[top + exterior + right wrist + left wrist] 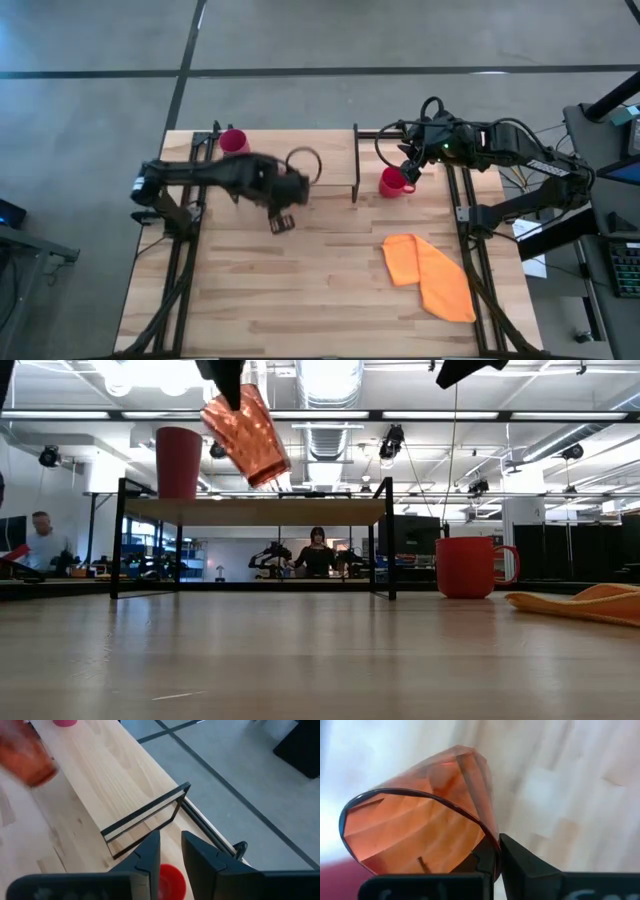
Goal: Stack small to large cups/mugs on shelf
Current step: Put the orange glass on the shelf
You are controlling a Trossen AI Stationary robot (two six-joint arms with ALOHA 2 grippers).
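One translucent, ribbed orange cup [247,434] hangs tilted.

Orange cloth [428,276] crumpled on tabletop [300,300], right side. Two people [318,552] in room behind.

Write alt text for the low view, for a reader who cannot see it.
An orange ribbed cup hangs tilted in the left gripper above a low wooden shelf, where a pink tumbler stands at one end. A red mug and an orange cloth sit on the table beside the shelf.
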